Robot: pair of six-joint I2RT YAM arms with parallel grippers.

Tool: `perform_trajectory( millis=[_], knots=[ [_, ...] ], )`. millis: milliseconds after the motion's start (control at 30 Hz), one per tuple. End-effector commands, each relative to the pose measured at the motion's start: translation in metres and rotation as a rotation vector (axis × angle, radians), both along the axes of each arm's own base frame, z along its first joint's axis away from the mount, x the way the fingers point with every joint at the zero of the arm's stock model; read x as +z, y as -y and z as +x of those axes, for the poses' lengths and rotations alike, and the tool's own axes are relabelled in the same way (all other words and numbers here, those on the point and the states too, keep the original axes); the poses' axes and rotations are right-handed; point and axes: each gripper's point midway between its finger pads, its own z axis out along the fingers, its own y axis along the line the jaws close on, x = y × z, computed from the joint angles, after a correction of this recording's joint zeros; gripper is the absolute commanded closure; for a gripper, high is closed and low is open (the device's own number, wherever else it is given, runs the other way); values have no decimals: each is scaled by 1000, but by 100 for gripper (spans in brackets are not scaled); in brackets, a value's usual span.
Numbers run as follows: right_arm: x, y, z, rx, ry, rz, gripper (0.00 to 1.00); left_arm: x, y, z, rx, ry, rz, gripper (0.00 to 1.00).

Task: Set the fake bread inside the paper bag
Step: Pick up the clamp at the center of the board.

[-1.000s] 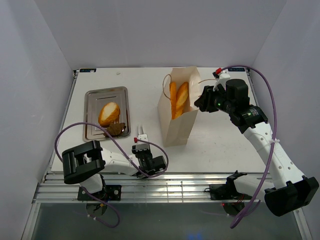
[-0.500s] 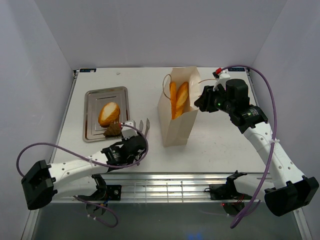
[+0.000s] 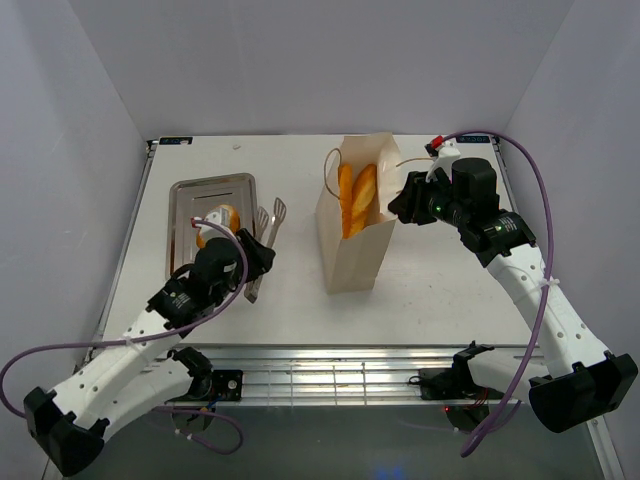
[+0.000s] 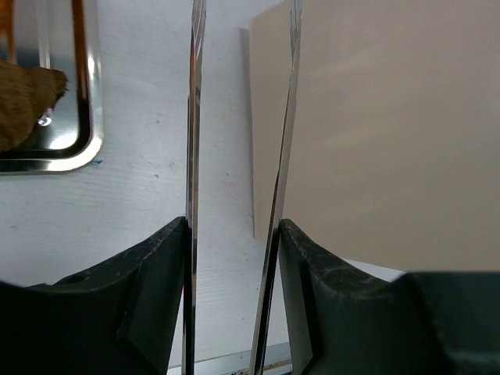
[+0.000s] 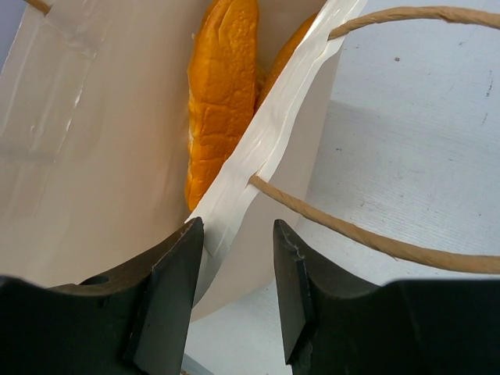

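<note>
Standing between steel tray point(image 3: 185, 205) and paper bag point(image 3: 350, 255) are silver tongs point(image 3: 270, 215).

White table point(image 3: 440, 290) boxed in by plain pale grey walls point(image 3: 320, 60), ribbed aluminium rail point(image 3: 340, 370) along its near edge.

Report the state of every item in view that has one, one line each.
paper bag, upright, mouth open
baguettes, standing inside the bag
roll, lying on the tray
tray, flat, also holding a brown piece
tongs, held, arms apart
left fingers, closed on the tongs
right fingers, apart, straddling the bag's rim
</note>
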Motion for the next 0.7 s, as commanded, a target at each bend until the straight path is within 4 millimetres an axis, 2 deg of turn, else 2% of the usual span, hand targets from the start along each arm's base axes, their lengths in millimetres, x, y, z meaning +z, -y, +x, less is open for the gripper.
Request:
perform_trajectory(
  millis=[0, 100, 267, 333, 533, 667],
  knots=[
    [-1, -1, -2, 17, 0, -4, 53, 19, -33, -7, 68, -12, -40, 40],
    [-1, -3, -3, 28, -2, -1, 53, 15, -57, -9, 121, -50, -20, 40],
    [-1, -5, -3, 41, -3, 11, 53, 2, -70, -12, 118, -128, -35, 40],
    [0, -8, -3, 49, -2, 19, 53, 0, -84, -14, 164, -138, -42, 40],
    [-4, -10, -2, 63, -9, 17, 53, 10, -117, -34, 300, -120, -30, 39],
    [-9, -13, -2, 78, -15, 21, 53, 1, -115, -47, 303, -163, -66, 40]
  ],
)
